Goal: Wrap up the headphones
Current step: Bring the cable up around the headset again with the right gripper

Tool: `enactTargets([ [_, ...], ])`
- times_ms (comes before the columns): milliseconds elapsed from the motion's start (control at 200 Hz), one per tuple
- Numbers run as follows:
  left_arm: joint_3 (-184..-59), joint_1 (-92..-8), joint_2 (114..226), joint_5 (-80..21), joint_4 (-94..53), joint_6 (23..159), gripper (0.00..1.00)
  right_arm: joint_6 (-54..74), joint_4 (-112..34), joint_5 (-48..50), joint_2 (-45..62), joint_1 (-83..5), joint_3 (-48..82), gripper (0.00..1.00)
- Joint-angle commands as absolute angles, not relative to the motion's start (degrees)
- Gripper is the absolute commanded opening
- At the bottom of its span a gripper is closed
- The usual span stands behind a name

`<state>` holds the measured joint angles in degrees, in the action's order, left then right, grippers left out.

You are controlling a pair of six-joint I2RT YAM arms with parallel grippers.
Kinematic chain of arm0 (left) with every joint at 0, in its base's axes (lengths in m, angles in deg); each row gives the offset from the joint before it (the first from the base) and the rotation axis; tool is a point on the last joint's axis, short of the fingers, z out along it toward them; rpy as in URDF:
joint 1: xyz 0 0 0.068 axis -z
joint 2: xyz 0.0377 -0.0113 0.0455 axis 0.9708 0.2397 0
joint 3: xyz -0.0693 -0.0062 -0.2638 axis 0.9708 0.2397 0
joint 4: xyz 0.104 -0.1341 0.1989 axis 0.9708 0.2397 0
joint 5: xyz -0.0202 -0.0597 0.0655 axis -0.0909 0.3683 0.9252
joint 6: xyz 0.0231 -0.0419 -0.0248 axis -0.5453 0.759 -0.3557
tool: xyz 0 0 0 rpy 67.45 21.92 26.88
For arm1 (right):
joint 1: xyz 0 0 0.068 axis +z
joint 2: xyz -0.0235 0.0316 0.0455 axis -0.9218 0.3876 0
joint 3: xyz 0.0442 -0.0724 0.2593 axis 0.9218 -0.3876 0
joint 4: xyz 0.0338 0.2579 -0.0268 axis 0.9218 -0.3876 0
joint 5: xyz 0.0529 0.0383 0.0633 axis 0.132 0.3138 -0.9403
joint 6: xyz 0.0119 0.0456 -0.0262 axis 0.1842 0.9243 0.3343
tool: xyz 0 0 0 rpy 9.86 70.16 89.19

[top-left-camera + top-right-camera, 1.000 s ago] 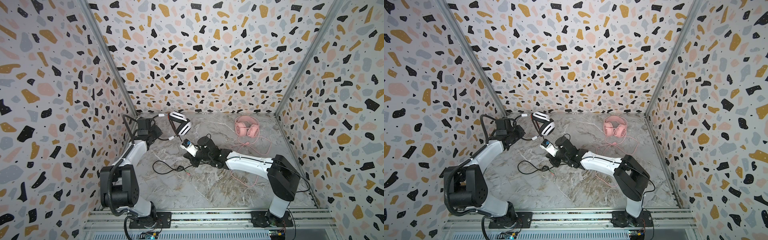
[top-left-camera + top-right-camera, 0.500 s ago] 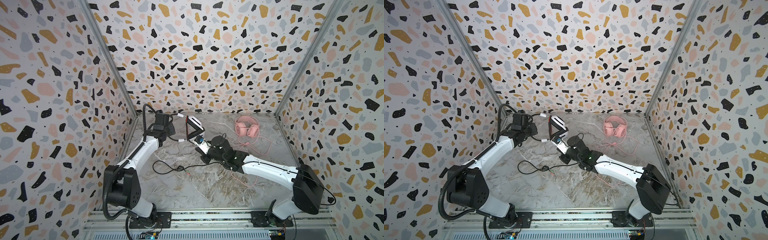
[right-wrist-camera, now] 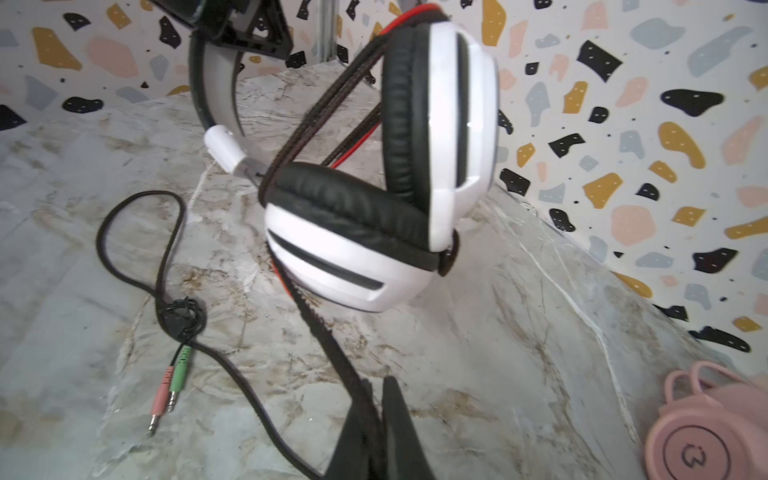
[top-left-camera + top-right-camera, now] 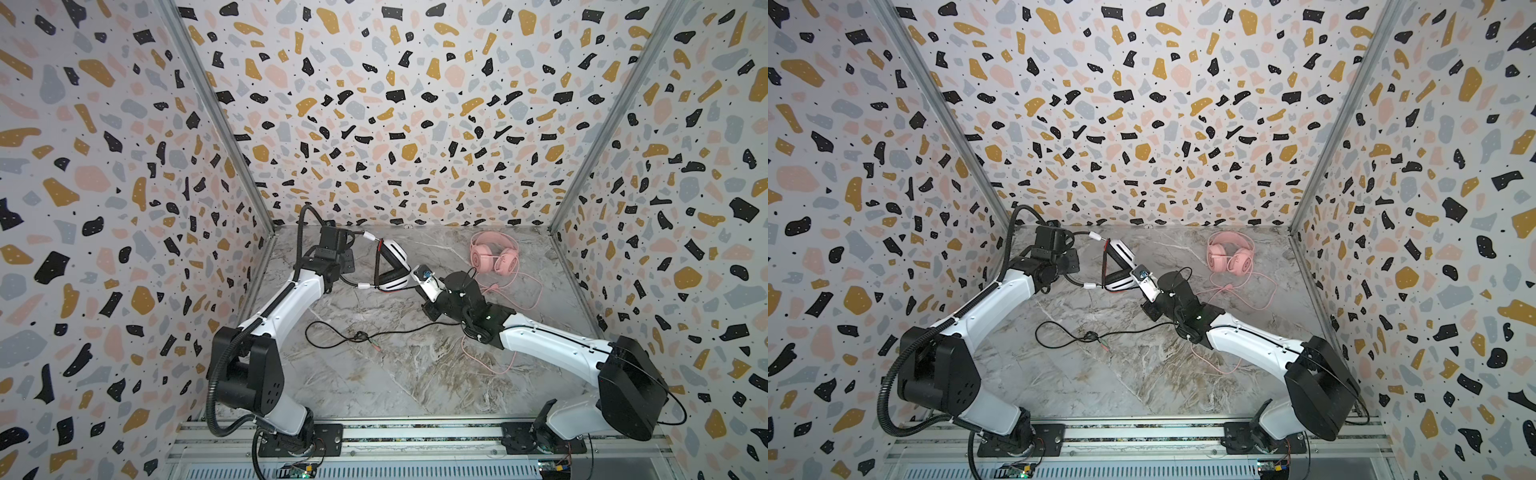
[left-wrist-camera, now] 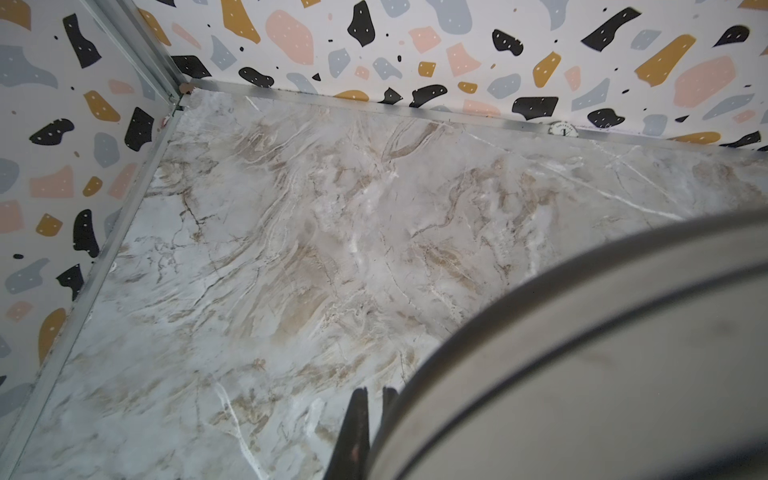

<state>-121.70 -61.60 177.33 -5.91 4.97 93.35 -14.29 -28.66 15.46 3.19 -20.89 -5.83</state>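
On the left arm (image 4: 289, 305) and the right arm (image 4: 552, 347), white link shells are joined by black joint housings, and each is bolted to a black base plate (image 4: 328, 442) on a silver rail (image 4: 415, 434). A black corrugated hose (image 4: 210, 401) is looped beside the left shoulder housing (image 4: 249, 374). A thin black cable (image 4: 557, 334) is run along the right arm's white link. A white block (image 4: 430, 286) with a blue spot is mounted at the right wrist. The left claw (image 5: 376, 392) and the right claw (image 3: 378, 386) are formed of slim black fingers.
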Motion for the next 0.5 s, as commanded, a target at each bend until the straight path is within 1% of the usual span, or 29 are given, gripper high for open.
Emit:
enactTargets([
  [0,-125.50,-61.45,177.17,-6.44,2.09,92.97,0.00,-12.74,-25.81,21.39,0.59,-21.74,-6.17,0.11],
  [135,-125.57,-61.19,177.30,-6.97,2.28,93.04,0.00,-11.32,-23.68,21.51,-0.48,-22.27,-7.31,0.12],
  [255,-125.64,-60.67,177.53,-6.66,2.36,92.75,0.00,-10.30,-22.79,22.09,-1.59,-22.28,-8.33,0.16],
  [360,-126.21,-60.50,177.96,-6.62,3.18,92.67,0.00,-10.12,-21.80,24.16,-2.60,-22.53,-8.88,0.16],
  [496,-126.47,-60.36,178.53,-8.86,3.39,92.57,0.00,-9.43,-19.92,24.31,-5.08,-23.02,-11.24,0.16],
])
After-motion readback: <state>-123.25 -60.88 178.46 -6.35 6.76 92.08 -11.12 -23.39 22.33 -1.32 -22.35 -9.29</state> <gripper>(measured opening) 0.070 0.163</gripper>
